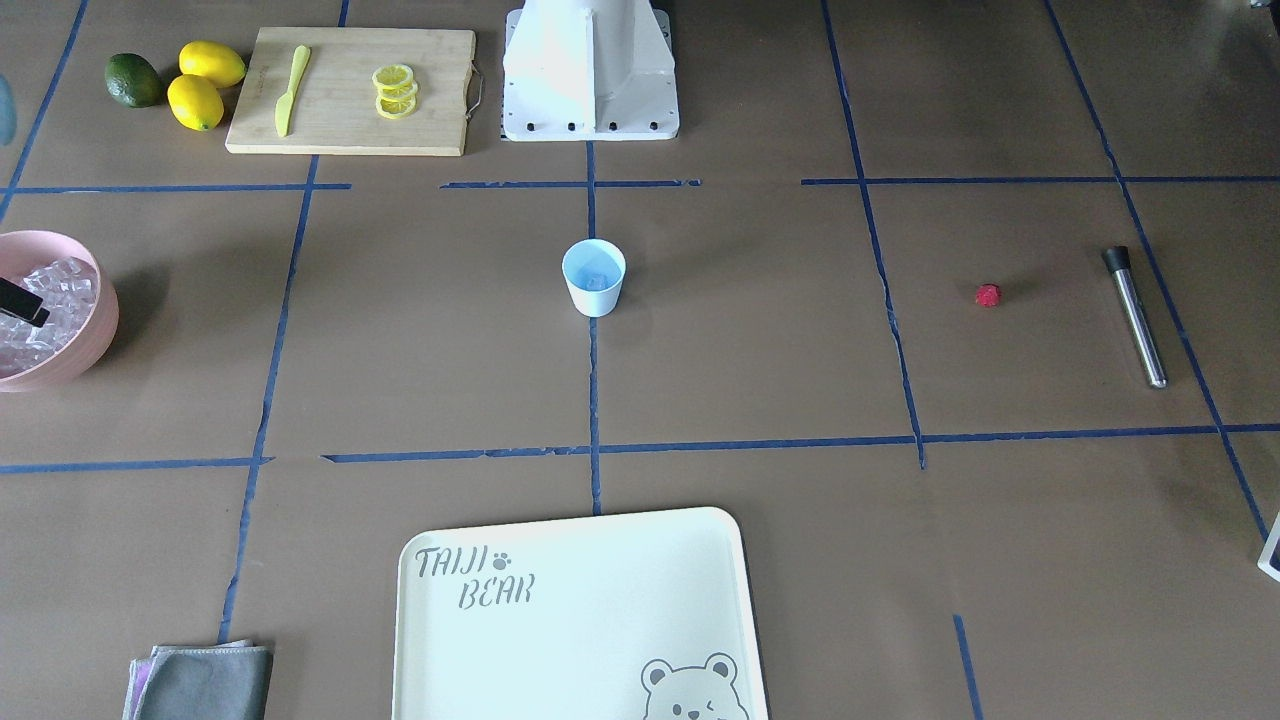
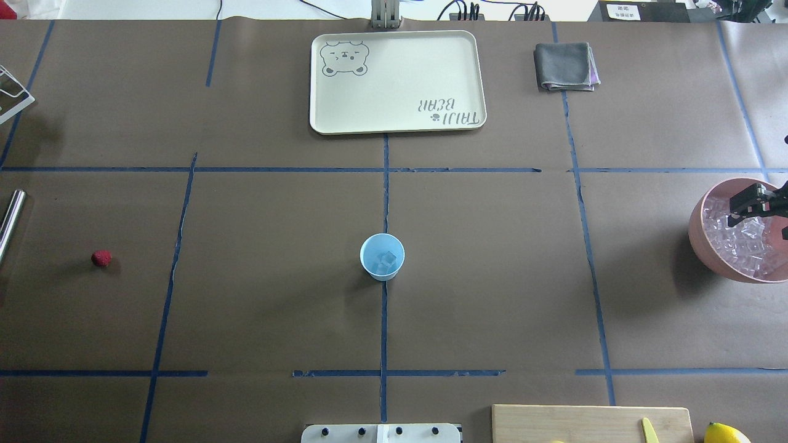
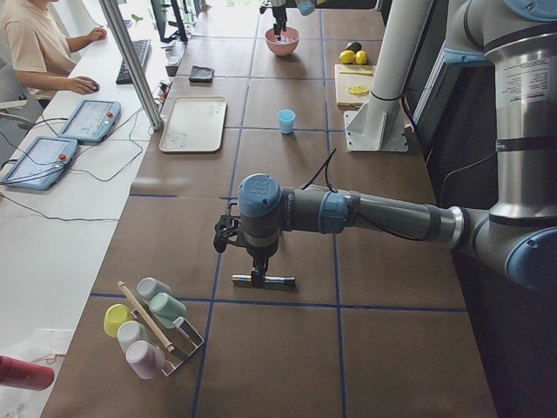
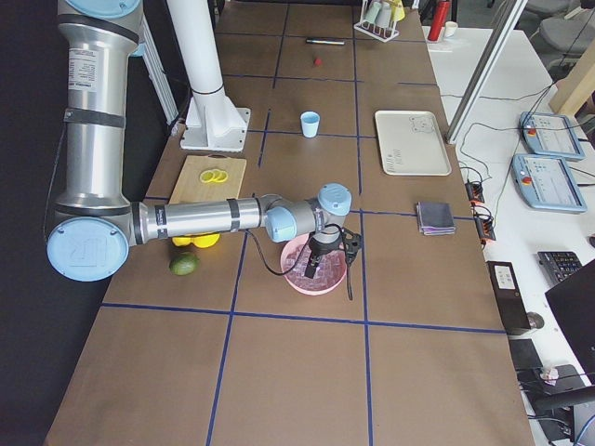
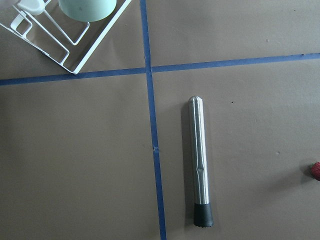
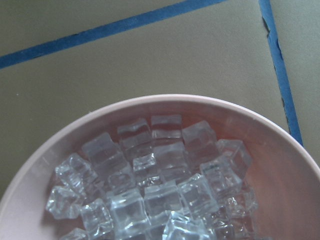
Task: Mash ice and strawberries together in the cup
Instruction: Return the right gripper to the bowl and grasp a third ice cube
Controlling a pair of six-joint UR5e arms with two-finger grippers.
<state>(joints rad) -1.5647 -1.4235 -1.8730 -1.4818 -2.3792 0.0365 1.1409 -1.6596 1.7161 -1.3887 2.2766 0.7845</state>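
Overhead exterior: I see ice [image 2: 386, 261] in cup [image 2: 365, 258]; strawberry [image 2: 101, 258], muddler [image 2: 11, 215] far left, unused. Left gripper [image 3: 258, 277] spread: can't tell; right gripper [image 2: 754, 206]: wide open.

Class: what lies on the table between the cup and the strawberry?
Nothing stands there: the overhead view shows only bare table and one blue tape line between cup and strawberry.

I count one blue cup [image 1: 594, 278], one strawberry [image 1: 988, 294], two lemons [image 1: 211, 64], one lime [image 1: 133, 80], one bowl [image 1: 98, 328], one tray [image 1: 600, 620], one muddler [image 1: 1135, 315].
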